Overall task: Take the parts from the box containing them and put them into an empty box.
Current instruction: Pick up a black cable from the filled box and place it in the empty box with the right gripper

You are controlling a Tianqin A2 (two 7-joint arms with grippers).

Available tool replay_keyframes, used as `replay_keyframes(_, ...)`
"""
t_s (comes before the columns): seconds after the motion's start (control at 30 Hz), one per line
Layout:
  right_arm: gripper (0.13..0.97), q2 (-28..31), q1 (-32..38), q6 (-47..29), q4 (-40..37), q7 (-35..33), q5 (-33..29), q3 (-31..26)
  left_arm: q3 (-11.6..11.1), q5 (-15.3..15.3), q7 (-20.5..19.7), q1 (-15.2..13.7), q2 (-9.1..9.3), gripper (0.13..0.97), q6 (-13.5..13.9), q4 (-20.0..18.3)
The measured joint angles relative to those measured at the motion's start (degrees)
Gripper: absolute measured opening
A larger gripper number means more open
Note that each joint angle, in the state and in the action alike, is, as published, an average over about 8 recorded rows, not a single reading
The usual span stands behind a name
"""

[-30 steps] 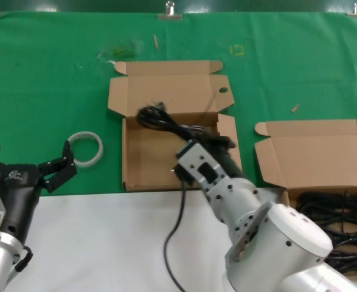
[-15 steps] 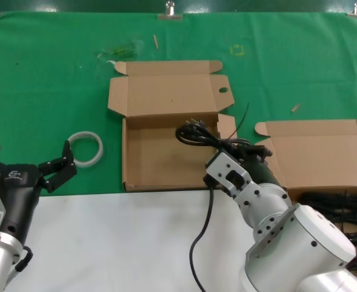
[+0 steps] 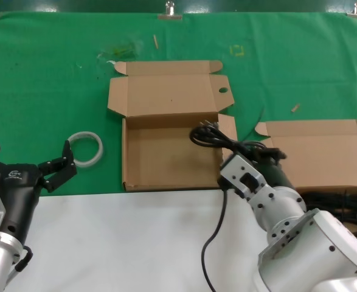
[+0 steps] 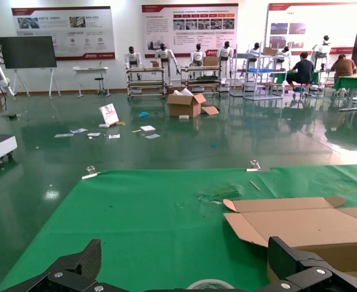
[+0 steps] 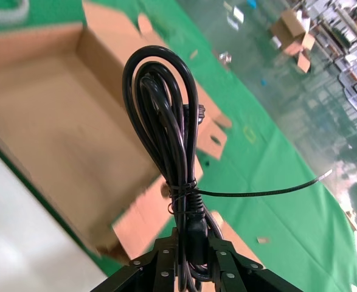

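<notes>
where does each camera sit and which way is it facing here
Head view: on the robot's head, looking forward and down at the green table; shows the left pincer and the right arm carrying a cable bundle.
Left wrist view: on the left wrist, looking level across the table into the hall; its own fingertips show.
Right wrist view: on the right wrist, looking along the right pincer at the cable bundle, over the empty box.
Shared: head and right wrist views both show the bundle and the empty box.
</notes>
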Motion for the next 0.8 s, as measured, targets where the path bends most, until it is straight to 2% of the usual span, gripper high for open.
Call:
replay_keyframes(0.3,0.210,0.04,2.06,-5.93,-1.59,8.51,0.42,-5.11,0.00,0.00,0.00,0.00,0.00,0.965,0.00,0.00)
replay_keyframes(0.8,0.210,0.11,6.95,-8.89,-3.40,20.61,0.47,-14.53,0.00,0.00,0.00,0.00,0.00,0.965,0.00,0.00)
